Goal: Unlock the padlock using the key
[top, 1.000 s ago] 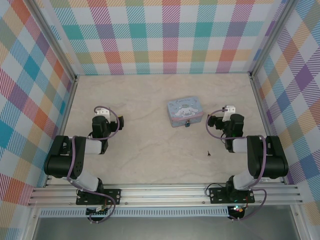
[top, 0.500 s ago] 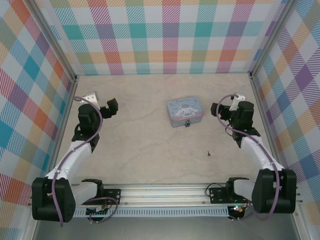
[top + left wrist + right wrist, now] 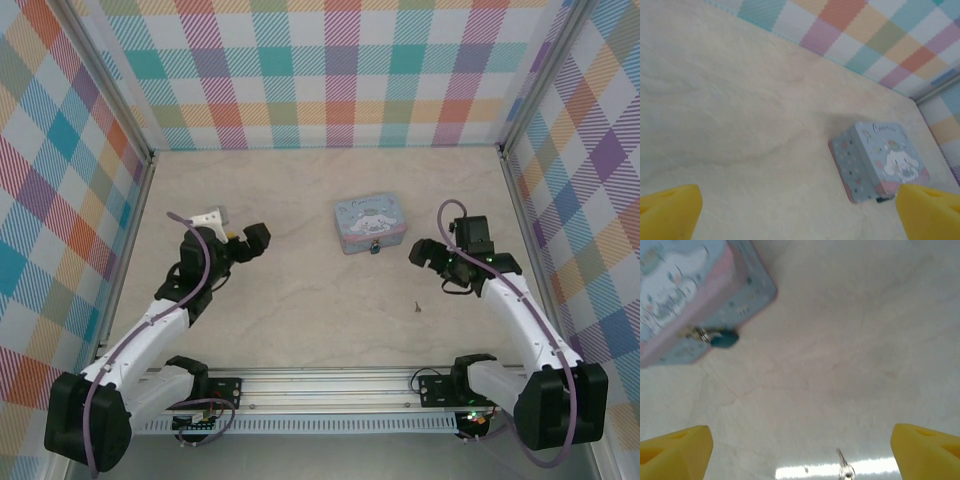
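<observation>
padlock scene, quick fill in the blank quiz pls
The key lies loose on the ____.
The padlock hangs from the blue ____.
The left tool and right tool both stand ____, holding nothing.
Missing words: table; tin; open.

Tin (image 3: 370, 223) is placed on table (image 3: 300, 190), a bit right of centre, toward the back. Padlock (image 3: 374, 249) is found at the tin's near side, touching it. Key (image 3: 416, 306) is laid flat on the table, nearer the arm bases and right of the padlock, apart from the tin. Left gripper (image 3: 247, 240) is positioned left of the tin, well apart. Right gripper (image 3: 428, 258) is positioned right of the padlock, behind the key.
</observation>
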